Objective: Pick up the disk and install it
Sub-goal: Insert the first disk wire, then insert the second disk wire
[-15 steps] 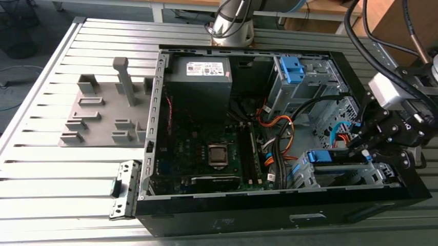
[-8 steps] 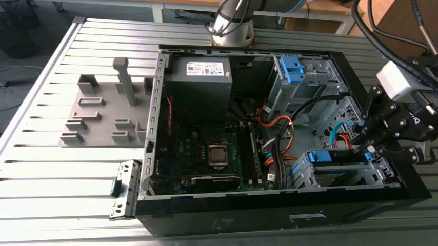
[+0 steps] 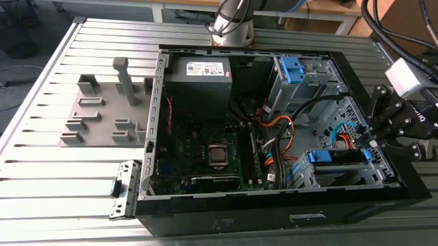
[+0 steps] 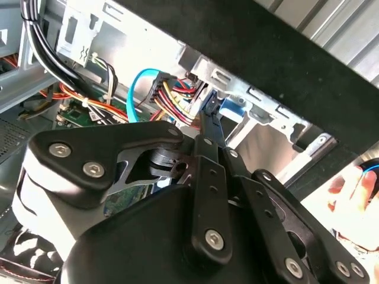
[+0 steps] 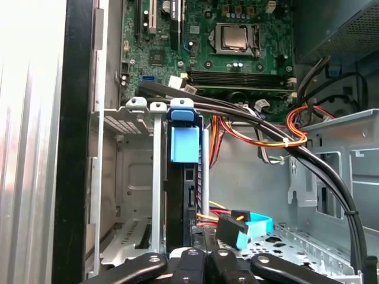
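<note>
Open computer case [image 3: 287,212] on a bench [image 3: 55,174]. The disk [image 5: 179,201] stands edge-on in its cage [image 5: 127,177]. The tool [image 5: 205,253], seemingly pressed together, meets its end; best pushed squarely, clear of cables [image 5: 237,115].

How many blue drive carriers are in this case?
2: a bare blue carrier near the grey box; a second carrier around the disk by the gripper. Others may be hidden.

Exterior view overlooks case [image 3: 239,218]; both wrist views hug its drive cage [image 5: 133,171] [image 4: 266,136].
</note>
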You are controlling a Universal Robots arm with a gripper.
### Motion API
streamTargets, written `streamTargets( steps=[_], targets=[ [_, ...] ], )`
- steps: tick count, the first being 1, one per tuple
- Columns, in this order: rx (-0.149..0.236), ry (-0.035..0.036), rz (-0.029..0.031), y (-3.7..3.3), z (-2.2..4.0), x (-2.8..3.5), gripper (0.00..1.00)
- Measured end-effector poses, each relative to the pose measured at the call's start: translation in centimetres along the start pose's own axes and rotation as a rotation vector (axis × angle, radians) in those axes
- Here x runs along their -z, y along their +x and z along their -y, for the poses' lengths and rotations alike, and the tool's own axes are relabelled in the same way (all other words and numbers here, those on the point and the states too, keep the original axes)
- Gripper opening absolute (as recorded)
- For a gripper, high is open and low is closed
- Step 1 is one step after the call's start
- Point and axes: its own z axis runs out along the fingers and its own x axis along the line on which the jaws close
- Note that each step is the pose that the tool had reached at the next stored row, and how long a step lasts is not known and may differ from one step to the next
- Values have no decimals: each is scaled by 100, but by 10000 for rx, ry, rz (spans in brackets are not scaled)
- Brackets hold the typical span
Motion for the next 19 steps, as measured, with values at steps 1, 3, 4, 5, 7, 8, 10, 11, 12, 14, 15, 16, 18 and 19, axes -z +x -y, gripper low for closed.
streamTargets(
  steps=[1,3,4,5,7,8,10,11,12,14,15,16,18,19],
  targets=[
    [-1,-21,0,-1,15,2,11],
    [-3,-45,0,-1,36,10,11],
    [-3,-47,-2,-3,39,27,11],
    [-2,-49,1,-4,39,51,11],
    [-4,-50,3,-10,34,122,11],
    [-4,-50,2,-14,30,170,11],
    [-3,-50,2,-21,23,254,11],
    [-4,-50,1,-23,20,276,11],
    [-3,-50,2,-23,20,278,11],
    [-3,-50,4,-23,21,277,11],
    [-3,-51,4,-23,21,277,11],
    [-3,-51,4,-23,21,278,11],
    [-3,-51,2,-23,20,279,11],
    [-3,-51,2,-23,20,279,11]
  ],
)
